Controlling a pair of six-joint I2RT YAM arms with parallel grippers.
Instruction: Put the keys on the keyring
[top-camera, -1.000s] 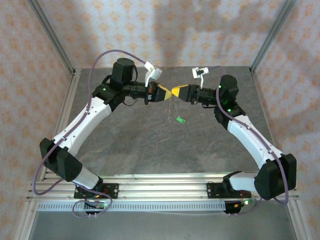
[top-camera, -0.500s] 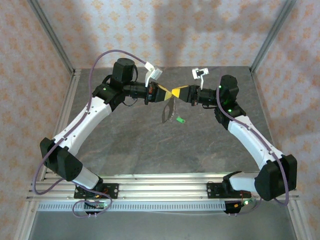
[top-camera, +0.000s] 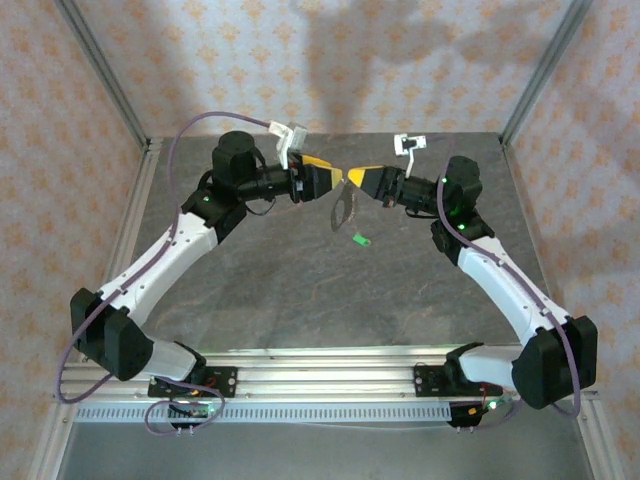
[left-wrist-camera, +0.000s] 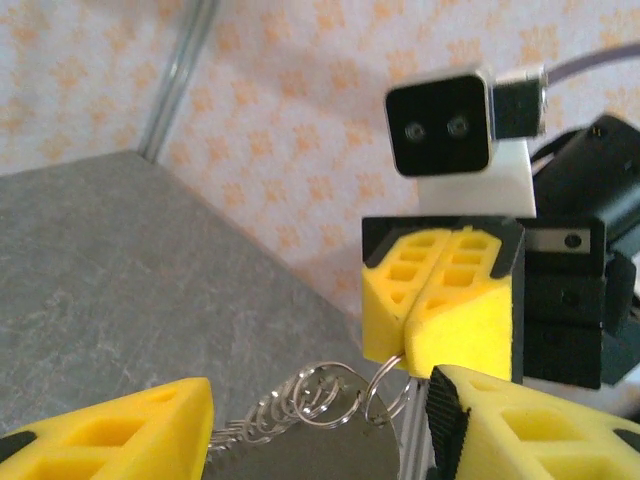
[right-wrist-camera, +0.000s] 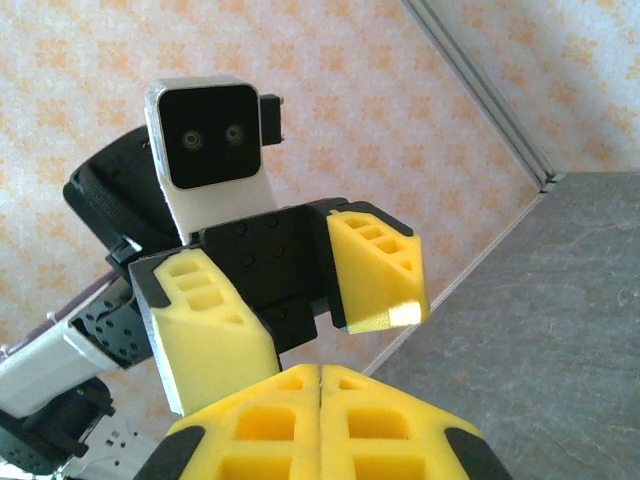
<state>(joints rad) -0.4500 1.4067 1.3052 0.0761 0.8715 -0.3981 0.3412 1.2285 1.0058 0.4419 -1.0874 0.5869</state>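
Seemingly the tiny grey metal rings hang in a chain from the thin wire-loop keyring just below the right gripper, clenched on that keyring, while the left gripper facing it stands released.

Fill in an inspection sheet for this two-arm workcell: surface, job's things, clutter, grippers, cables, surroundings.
Surface: grey stone-look table, flat.
Job's things: keyring held in the air; round wire rings form a chain right beside it. Cannot tell whether the keys are threaded on.
Clutter: small green item lying on the table below the grippers.
Grippers: left gripper open, facing the right one; right gripper shut, its fingers pinching the keyring.
Cables: purple cables loop along both arms, away from the fingers.
Surroundings: patterned walls and metal frame posts; aluminium rail at the near edge.
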